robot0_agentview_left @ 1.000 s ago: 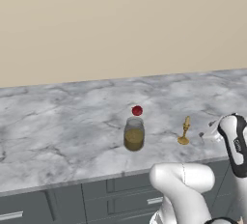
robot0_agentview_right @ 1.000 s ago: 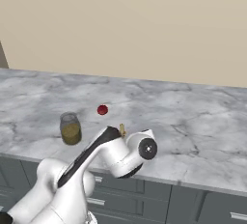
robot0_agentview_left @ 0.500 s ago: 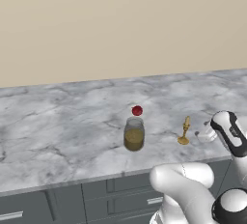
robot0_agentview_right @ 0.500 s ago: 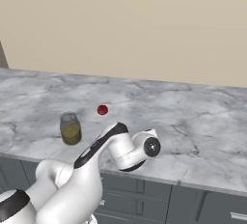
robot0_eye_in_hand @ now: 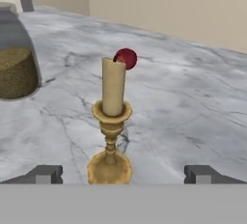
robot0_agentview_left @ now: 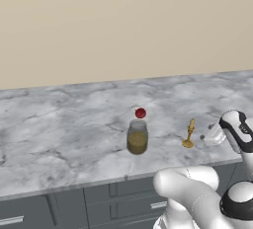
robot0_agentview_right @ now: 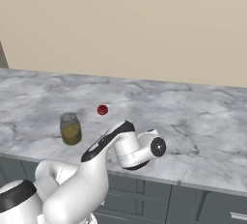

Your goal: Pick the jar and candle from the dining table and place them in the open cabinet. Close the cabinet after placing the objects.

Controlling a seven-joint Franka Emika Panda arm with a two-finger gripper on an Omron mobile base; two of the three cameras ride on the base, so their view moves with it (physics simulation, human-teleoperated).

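Candle [robot0_eye_in_hand: 113, 91]: pale yellow stick, upright in a golden brass holder with a flared round base. Stands on the dining table [robot0_agentview_left: 59, 134], a grey-white marble-veined top, toward its front edge. In the left base view the candle [robot0_agentview_left: 189, 134] sits to the right of the jar [robot0_agentview_left: 137, 137], apart from it, with bare marble between.

Jar: clear glass, greyish lid, lower part filled with olive-brown stuff. Upright on the table. In the right base view it [robot0_agentview_right: 70, 128] stands left of the arm's forearm. In the hand view its rounded side [robot0_eye_in_hand: 17, 68] shows at the left edge, cut off by the frame.

Small red ball [robot0_agentview_left: 140, 113]: lies on the marble just behind the jar, not touching it. From the hand camera it [robot0_eye_in_hand: 126, 58] peeks out behind the top of the candle.

Gripper [robot0_eye_in_hand: 123, 174]: low over the table, level with the candle's base, pointing along the tabletop. Its two dark fingertips [robot0_eye_in_hand: 44, 174] stand wide apart, one on each side of the brass base, neither touching it. Jaws spread, nothing held. In the left base view the hand [robot0_agentview_left: 217, 134] sits just right of the candle.

Below the tabletop: dark grey drawer fronts [robot0_agentview_left: 74, 208] with silver handles. Plain beige wall [robot0_agentview_left: 123, 25] behind the table.
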